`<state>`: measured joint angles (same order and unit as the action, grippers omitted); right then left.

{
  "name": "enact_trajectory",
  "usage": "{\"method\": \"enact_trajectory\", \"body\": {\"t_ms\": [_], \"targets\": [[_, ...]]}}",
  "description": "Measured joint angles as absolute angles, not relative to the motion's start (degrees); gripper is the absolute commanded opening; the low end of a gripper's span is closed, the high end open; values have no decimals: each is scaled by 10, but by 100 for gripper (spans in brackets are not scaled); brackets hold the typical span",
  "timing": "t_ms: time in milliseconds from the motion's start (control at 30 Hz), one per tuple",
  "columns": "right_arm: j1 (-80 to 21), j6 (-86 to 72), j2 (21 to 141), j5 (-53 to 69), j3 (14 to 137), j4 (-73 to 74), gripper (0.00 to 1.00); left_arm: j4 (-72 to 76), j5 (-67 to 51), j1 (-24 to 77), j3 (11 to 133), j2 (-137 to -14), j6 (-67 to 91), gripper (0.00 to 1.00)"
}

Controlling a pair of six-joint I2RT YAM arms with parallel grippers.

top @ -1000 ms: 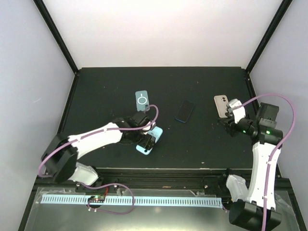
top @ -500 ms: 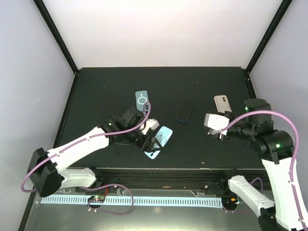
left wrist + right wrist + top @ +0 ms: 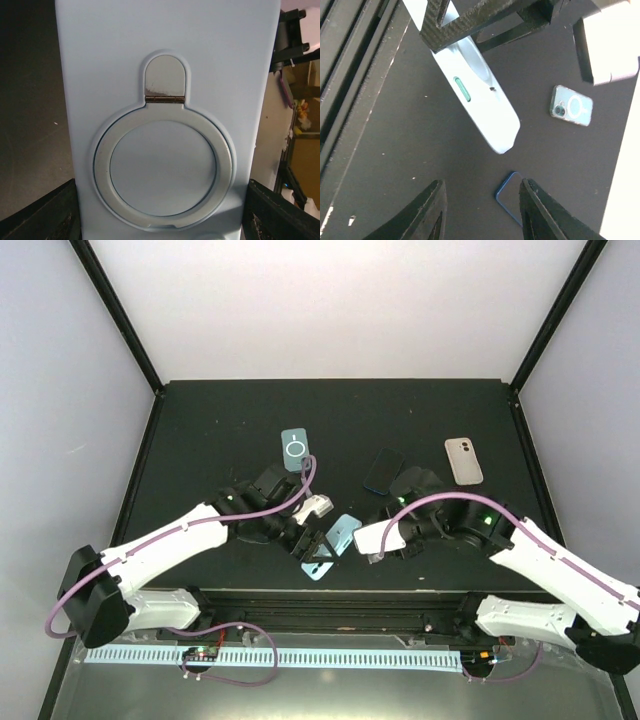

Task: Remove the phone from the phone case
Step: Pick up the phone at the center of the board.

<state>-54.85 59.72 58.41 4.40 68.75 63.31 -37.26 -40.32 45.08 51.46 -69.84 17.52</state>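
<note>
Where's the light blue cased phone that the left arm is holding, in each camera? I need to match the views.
Top external: light blue cased phone, lower centre of the picture.
Left wrist: fills the middle of the frame, ring-stand back facing the camera.
Right wrist: upper centre, slanting down to the right.
Shared landmark: the dark blue phone, lying just beyond it in the top and right wrist views; not in the left wrist view.

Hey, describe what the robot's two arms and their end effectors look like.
The left arm and right arm have white shells with black joints, and a purple cable loops along each. The left end effector and right end effector have black fingers and a white block at the wrist.
</note>
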Motion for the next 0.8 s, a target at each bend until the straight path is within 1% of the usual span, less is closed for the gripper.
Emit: {"method": "enact_trajectory", "body": {"t_ms": [267,400,667,800], "targets": [[-647,619,630,-48,673,591,44,-382,-425,451,515,-706,169,60],[-667,632,649,-77,649,571,43,-382,-430,451,515,-706,167,61],[-695,644,686,-117,636,525,24,-382,-442,451,509,-706,165,59],[-701,646,695,-125,631,517,12,-387,-445,451,505,-706,161,59]]}}
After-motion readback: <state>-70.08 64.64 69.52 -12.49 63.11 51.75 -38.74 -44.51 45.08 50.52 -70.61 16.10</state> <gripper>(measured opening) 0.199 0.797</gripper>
